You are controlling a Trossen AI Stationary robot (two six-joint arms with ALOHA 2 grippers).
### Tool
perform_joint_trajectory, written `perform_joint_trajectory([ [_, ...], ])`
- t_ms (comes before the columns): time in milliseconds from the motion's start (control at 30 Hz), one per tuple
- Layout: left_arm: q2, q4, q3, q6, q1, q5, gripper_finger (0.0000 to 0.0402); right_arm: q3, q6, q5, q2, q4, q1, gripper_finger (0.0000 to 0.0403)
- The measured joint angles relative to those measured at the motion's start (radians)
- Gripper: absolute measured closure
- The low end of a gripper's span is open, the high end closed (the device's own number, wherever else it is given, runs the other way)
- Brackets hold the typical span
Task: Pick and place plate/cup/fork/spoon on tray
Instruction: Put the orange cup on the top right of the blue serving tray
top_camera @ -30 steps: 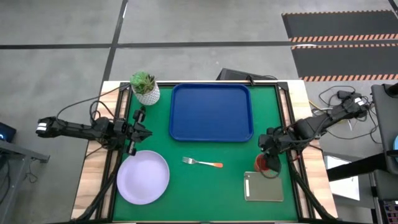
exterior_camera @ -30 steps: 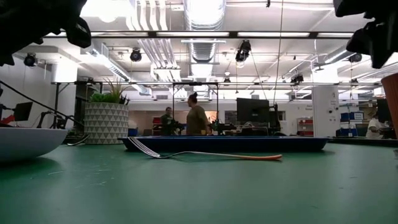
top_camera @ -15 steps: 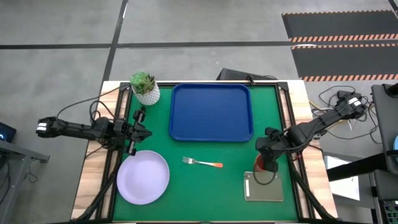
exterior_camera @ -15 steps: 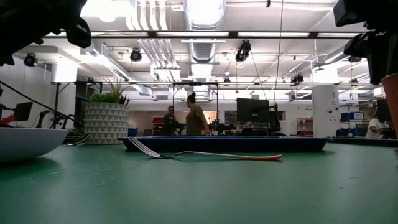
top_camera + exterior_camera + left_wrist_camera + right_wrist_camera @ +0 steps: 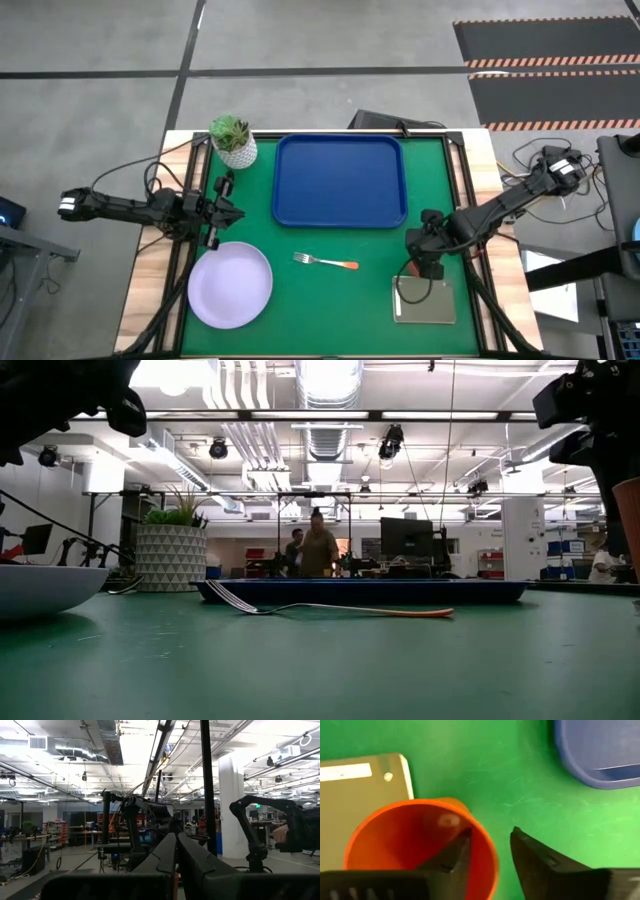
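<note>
Nearest on the green table (image 5: 360,300) lie the plate (image 5: 230,285) at the near left and the grey slab (image 5: 425,300) at the near right; the spoon is not visible in any view. Just beyond the slab's far edge, the right gripper (image 5: 487,847) straddles the rim of the cup (image 5: 420,842): in the right wrist view one finger is inside the orange wall and the other outside it, with a gap left between the outer finger and the wall, so the fingers are spread and not yet pinching. From above the arm hides the cup almost wholly. To do this step well, the fingers should close squarely on the wall low enough below the lip that the thin plastic does not flex out of the grip, then lift straight up before any sideways travel, since the cup stands touching or just beside the slab and a drag could catch on it. The fork (image 5: 327,262) lies in the middle of the table, tines to the left, between the cup and the plate, and is best passed over at height. Farther off, the tray (image 5: 340,180) sits bare at the far centre, offering ample room for a gentle upright set-down. The left gripper (image 5: 222,212) waits at the left, beyond the plate and near the potted plant (image 5: 232,140), its fingers pressed together in the left wrist view.
</note>
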Motion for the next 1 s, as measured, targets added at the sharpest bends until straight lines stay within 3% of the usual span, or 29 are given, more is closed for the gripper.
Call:
perform_joint_trajectory([
  [200, 0.002, -0.002, 0.000, 0.000, 0.001, -0.001, 0.0402, 0.000, 0.000, -0.016, 0.004, 0.002, 0.000, 0.0380],
  [367, 0.002, -0.001, 0.000, 0.000, 0.001, -0.001, 0.0402, 0.013, 0.048, -0.049, -0.018, -0.009, -0.021, 0.0393],
  [533, 0.008, -0.001, 0.000, 0.071, 0.001, -0.010, 0.0402, 0.114, 0.100, -0.054, -0.027, -0.038, -0.073, 0.0394],
  [833, 0.071, -0.003, 0.000, 0.256, 0.001, -0.304, 0.0402, 0.370, -0.009, -0.035, 0.047, -0.051, -0.266, 0.0394],
  [1000, 0.105, -0.004, 0.000, 0.371, 0.001, -0.372, 0.0402, 0.469, -0.147, -0.083, 0.137, -0.068, -0.412, 0.0394],
])
